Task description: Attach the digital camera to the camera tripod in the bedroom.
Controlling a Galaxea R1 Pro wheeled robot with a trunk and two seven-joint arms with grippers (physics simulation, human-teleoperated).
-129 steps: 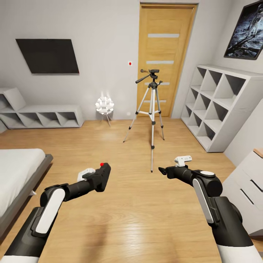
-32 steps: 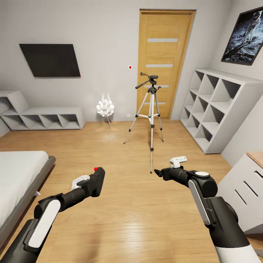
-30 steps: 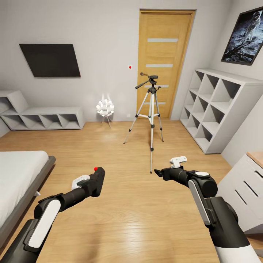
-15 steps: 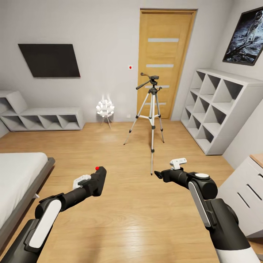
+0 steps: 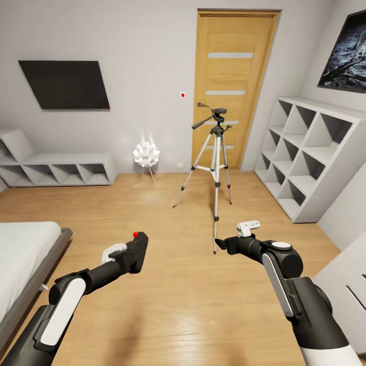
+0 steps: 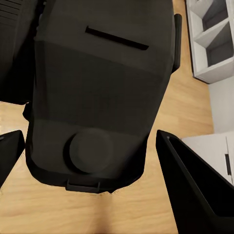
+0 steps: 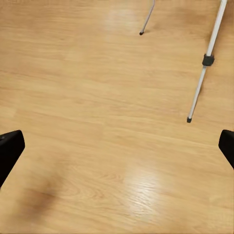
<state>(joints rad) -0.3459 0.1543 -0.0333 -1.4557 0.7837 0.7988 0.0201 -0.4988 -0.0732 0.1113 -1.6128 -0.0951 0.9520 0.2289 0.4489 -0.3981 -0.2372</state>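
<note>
Holding digital camera [image 5: 136, 248] as before, camera tripod [image 5: 216, 168] nearer

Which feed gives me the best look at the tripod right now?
The head view: the tripod stands whole there in front of the door, head, pan handle and all three legs visible. The right wrist view catches just its lower legs and feet on the wood floor.
</note>
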